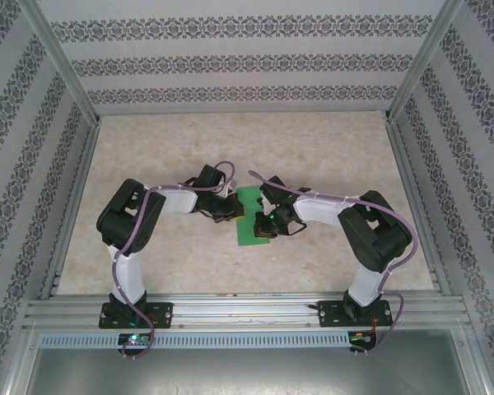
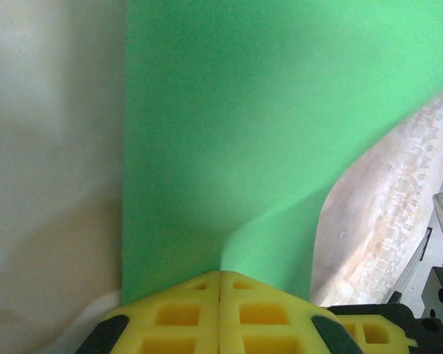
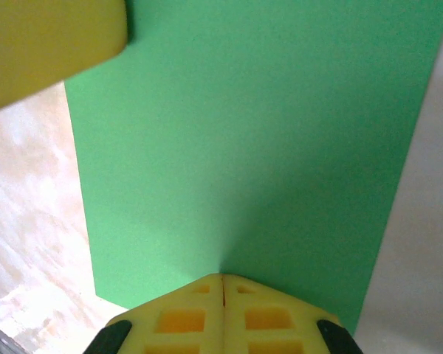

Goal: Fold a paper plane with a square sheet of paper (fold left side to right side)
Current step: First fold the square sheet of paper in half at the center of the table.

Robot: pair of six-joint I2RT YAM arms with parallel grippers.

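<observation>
The square sheet of paper [image 1: 251, 216] sits mid-table on the marbled table [image 1: 329, 148], with both wrists covering its side edges. The arms bend inward, elbows out, and the left gripper [image 2: 220, 274] and right gripper [image 3: 222, 277] are each pinched tight on a paper edge

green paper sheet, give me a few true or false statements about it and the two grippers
1. The left gripper and the right gripper are both shut on the thin bright green sheet of paper. True.
2. The paper is already a pointed, dart-shaped plane. False: from above it looks straight-edged and roughly rectangular.
3. The paper sits between the two grippers, near the middle of the pale marbled table. True.
4. The gripper fingers are blue. False: the fingers are yellow.
</observation>
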